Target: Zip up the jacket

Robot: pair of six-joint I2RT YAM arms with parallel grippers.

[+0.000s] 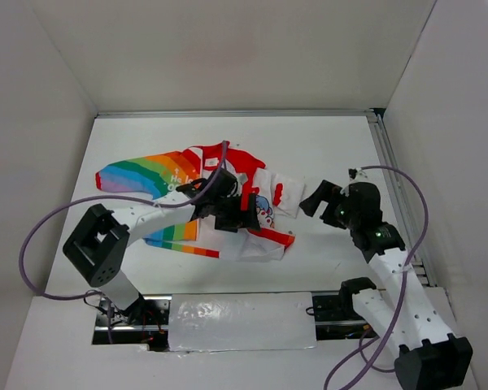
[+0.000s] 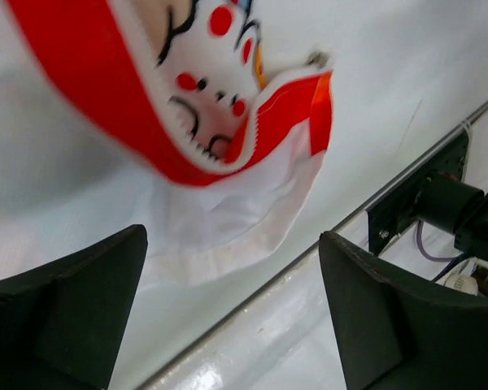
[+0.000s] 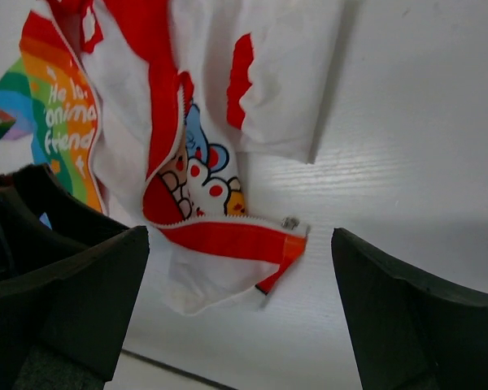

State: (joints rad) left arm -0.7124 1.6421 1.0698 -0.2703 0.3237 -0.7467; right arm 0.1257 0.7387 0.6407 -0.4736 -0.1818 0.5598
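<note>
Left end effector [image 1: 241, 211], jaws apart, over the jacket [image 1: 169, 174] — collar far, sleeve leftward.

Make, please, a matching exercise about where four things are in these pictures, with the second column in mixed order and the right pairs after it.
1 rainbow sleeve
2 left gripper
3 right gripper
4 small metal zip piece

A over the table, right of the jacket
B at the jacket's red-edged near corner
C over the jacket's middle
D the jacket's left side

Pairs: 1-D, 2-C, 3-A, 4-B
</note>
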